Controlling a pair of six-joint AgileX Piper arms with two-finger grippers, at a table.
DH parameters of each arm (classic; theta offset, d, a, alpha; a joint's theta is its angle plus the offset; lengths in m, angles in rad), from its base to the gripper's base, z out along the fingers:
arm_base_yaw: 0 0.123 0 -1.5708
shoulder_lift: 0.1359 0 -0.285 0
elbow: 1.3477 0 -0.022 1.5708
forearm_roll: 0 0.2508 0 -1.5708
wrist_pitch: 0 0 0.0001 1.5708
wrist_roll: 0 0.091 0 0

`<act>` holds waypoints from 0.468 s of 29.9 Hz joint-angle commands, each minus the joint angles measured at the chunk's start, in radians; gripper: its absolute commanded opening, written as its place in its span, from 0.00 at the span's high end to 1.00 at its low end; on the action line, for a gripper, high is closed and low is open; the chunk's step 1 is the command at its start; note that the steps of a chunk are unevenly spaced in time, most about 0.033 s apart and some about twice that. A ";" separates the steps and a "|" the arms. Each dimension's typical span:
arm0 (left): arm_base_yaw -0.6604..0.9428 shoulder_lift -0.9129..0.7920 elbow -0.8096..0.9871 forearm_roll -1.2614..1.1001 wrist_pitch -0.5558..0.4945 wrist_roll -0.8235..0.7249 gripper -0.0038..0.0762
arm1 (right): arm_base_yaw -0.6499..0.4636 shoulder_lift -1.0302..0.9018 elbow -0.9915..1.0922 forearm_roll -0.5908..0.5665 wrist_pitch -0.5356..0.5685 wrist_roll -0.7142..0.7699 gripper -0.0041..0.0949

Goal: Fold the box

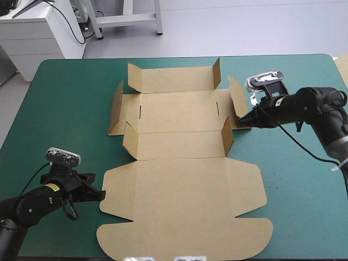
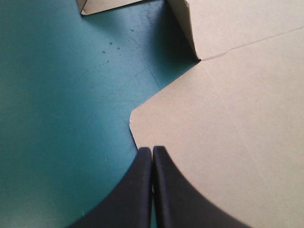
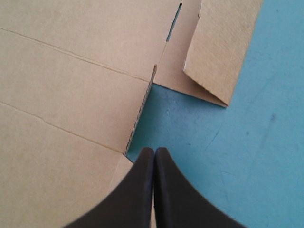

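Brown box [image 1: 179, 117] lies spread on your cover [image 1: 65, 109], far flaps partly raised. Your left gripper [image 1: 101, 194] is pinched together and empty at the lid [image 1: 185, 212] corner. Your right gripper [image 1: 240, 124], likewise together, sits by the raised right flap [image 1: 227, 136].

We are seeing the box [image 1: 179, 179] as matt brown corrugated board, the teal-green cover [image 1: 70, 109] as smooth, faintly scuffed.

Two matte black robot arms with rounded joint housings. The left arm [image 1: 30, 209] bears a small yellow label [image 1: 51, 187]; the right arm [image 1: 318, 106] meets a pale grey section [image 1: 336, 144]. The left hand [image 1: 102, 193] and right hand [image 1: 238, 124] each carry two broad black fingers [image 2: 135, 190], smooth and curved like fins.
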 commanded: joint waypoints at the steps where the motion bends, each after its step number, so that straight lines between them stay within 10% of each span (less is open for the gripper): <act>1: 0.001 -0.002 -0.029 -0.030 -0.053 -0.005 0.96 | 0.004 0.023 -0.085 0.045 -0.043 -0.019 0.92; 8: 0.001 -0.002 -0.029 -0.030 -0.053 -0.005 0.96 | 0.057 0.124 -0.154 0.062 -0.029 -0.012 0.64; 14: 0.001 -0.002 -0.029 -0.030 -0.053 -0.005 0.96 | 0.080 0.235 -0.177 0.013 0.025 0.015 0.62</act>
